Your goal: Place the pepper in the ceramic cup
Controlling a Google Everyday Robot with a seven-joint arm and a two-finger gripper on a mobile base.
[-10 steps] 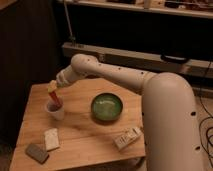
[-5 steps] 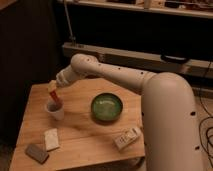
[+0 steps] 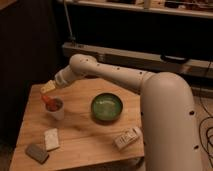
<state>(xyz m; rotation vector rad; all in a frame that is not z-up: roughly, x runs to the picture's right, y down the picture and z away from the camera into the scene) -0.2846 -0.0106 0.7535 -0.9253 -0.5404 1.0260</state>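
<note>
Gripper (image 3: 48,88) hovered just above the cup (image 3: 57,112) on the table's (image 3: 85,137) left side. The pepper (image 3: 48,100) stuck tilted out of its mouth. Couldn't tell whether gripper held it.

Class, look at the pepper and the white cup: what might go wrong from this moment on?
1. The small slender red-orange pepper sits at the rim of the small plain white ceramic cup, not clearly inside; it might tip out onto the wooden table.
2. The gripper is just above the cup's left rim; a careless withdrawal could knock the cup over.
</note>
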